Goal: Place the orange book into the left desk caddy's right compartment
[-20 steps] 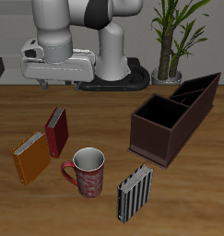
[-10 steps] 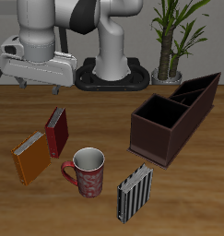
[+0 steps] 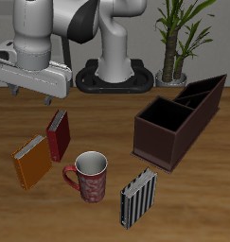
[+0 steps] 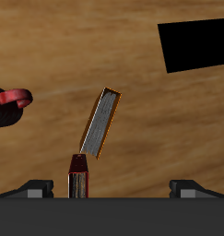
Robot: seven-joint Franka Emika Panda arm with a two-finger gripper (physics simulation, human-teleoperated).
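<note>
- Three books stand on the wooden worktop [image 3: 107, 123]: the orange book [image 3: 32, 161], a dark red book [image 3: 58, 135] and a black-and-white striped book [image 3: 138, 198].
- The orange book stands upright on its edge near the worktop's front, just beside the dark red book, which is a little farther back; whether the two touch cannot be told.
- In the wrist view the orange book [image 4: 101, 123] shows its pale page edges from above, tilted against the dark red book [image 4: 78, 176].
- A red patterned mug [image 3: 89, 177] sits between the orange book and the striped book, its handle turned towards the orange book.
- The left desk caddy [image 3: 165, 132] is a dark maroon-brown box with a flat rim and black interior, well apart from the orange book; its rear compartments have slanted sides [image 3: 203, 99].
- The end effector [image 3: 27, 95] hangs in the air above and behind the two books, holding nothing; its fingers [image 4: 32, 188] stand wide apart in the wrist view.
- A potted plant [image 3: 175, 43] stands at the back.
</note>
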